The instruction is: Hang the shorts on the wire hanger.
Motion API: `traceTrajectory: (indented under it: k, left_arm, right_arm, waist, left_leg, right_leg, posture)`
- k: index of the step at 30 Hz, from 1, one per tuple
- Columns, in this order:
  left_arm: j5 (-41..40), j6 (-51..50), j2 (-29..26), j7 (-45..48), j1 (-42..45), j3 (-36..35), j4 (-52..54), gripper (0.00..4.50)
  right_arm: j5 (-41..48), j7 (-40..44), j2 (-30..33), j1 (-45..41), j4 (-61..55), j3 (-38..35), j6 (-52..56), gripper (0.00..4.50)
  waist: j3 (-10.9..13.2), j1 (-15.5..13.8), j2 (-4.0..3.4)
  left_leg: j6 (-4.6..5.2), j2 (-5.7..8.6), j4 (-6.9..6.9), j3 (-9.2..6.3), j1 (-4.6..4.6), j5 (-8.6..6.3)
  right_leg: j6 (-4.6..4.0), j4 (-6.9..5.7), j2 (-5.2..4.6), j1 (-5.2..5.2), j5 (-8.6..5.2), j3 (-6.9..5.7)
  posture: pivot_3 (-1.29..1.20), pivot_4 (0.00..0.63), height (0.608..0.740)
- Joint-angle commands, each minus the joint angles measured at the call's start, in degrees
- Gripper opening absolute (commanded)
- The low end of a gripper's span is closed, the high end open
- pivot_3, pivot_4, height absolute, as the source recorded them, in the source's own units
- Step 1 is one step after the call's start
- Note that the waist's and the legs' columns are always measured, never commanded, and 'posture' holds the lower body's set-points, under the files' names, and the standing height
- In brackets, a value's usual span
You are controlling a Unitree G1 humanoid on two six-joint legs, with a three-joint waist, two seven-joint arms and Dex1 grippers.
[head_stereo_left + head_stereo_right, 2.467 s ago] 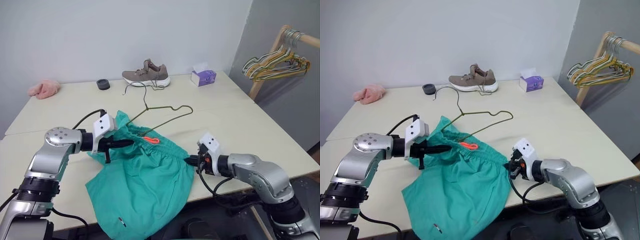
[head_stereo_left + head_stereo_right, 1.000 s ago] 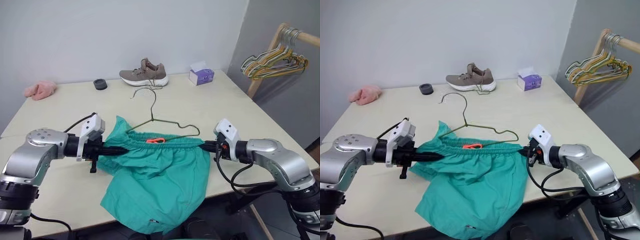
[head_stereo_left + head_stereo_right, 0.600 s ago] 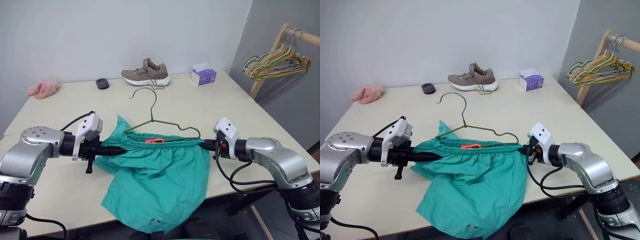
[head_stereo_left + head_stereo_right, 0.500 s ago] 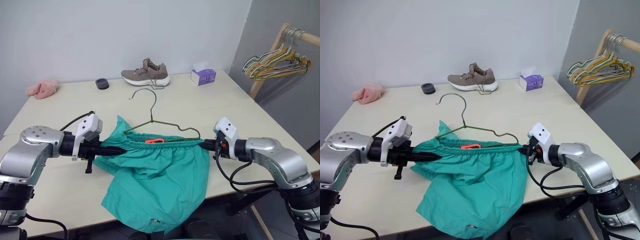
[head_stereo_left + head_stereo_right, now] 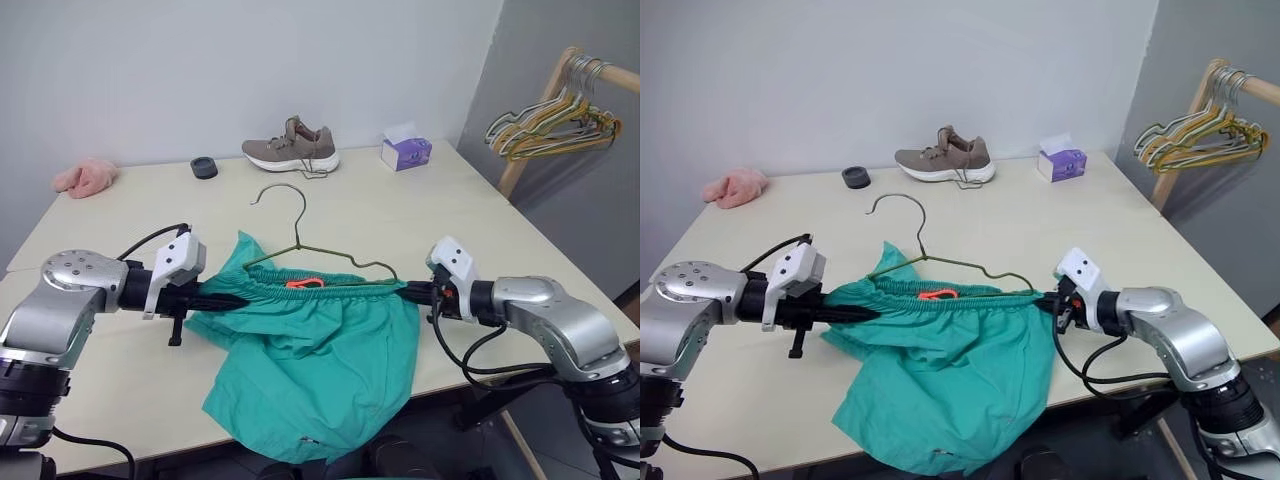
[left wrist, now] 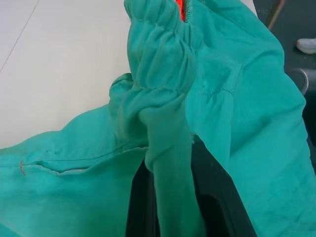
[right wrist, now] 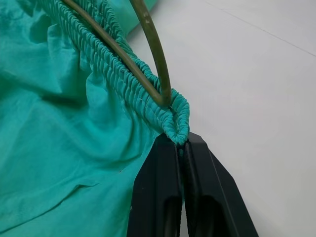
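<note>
Threading step, by the look of it. The shorts [image 5: 310, 340] are stretched above the table [image 5: 120, 215] edge, left gripper [image 5: 238, 298] and right gripper [image 5: 407, 289] each clamped on a waistband end. The wire hanger [image 5: 300, 245] sits with its shoulders inside the waistband. Next likely needs the band settled evenly.

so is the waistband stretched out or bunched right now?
Stretched out: the shorts waistband runs taut between the left gripper and right gripper, along the wire hanger.
</note>
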State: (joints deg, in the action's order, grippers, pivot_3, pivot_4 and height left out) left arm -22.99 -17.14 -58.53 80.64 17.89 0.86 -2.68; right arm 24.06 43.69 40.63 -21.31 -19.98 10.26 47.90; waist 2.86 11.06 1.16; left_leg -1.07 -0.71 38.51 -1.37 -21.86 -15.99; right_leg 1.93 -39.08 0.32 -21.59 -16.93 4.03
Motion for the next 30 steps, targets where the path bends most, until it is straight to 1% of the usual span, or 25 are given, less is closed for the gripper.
traceTrajectory:
  k: [1,7,15,21,30]
  left_arm:
    - [4.3,1.5,-3.5,-0.6,-0.8,-1.0,-2.9,0.00]
    - [6.7,5.1,-3.6,-2.2,-0.4,-0.4,-5.2,0.00]
    - [7.9,6.4,-2.6,-4.5,0.9,-0.4,-7.4,0.00]
    - [7.1,5.6,-3.6,-2.5,-0.7,0.7,-5.6,0.00]
    - [7.5,5.2,-5.5,-1.6,-3.0,1.3,-4.6,0.00]
  right_arm:
    - [-1.4,-0.8,2.5,-0.5,-0.1,-3.1,0.8,0.02]
    - [-0.5,0.8,3.8,-0.6,-1.2,-3.7,1.5,0.02]
    - [3.1,2.0,5.1,-0.3,-4.0,-5.9,2.6,0.02]
    - [3.4,0.5,5.1,-1.0,-5.2,-5.6,3.1,0.02]
    - [1.6,0.5,6.7,-3.1,-2.2,-6.3,2.2,0.02]
  waist:
    - [0.0,0.0,0.00]
    - [0.0,0.0,0.00]
    - [0.0,0.0,0.00]
    - [0.0,0.1,0.00]
    - [0.0,0.1,0.00]
  left_leg:
    - [0.00,0.00,0.00,-0.01,0.00,0.00]
    - [0.00,0.00,0.00,-0.01,0.00,0.00]
    - [0.00,0.00,0.00,-0.01,0.00,0.00]
    - [0.00,0.00,0.00,-0.01,0.00,0.00]
    - [0.00,0.00,0.00,-0.01,0.00,0.00]
  right_leg:
    - [0.00,0.00,-0.02,0.00,0.00,0.00]
    - [0.00,-0.01,-0.02,-0.01,0.00,-0.01]
    - [0.00,-0.01,-0.06,0.00,0.00,-0.02]
    - [0.00,-0.01,-0.09,0.00,0.00,-0.01]
    - [0.00,-0.01,-0.12,-0.01,0.00,-0.02]
  posture:
    - [-0.18,0.000,0.740]
    - [-0.18,0.000,0.740]
    - [-0.18,0.000,0.740]
    - [-0.18,0.000,0.740]
    - [-0.18,0.000,0.740]
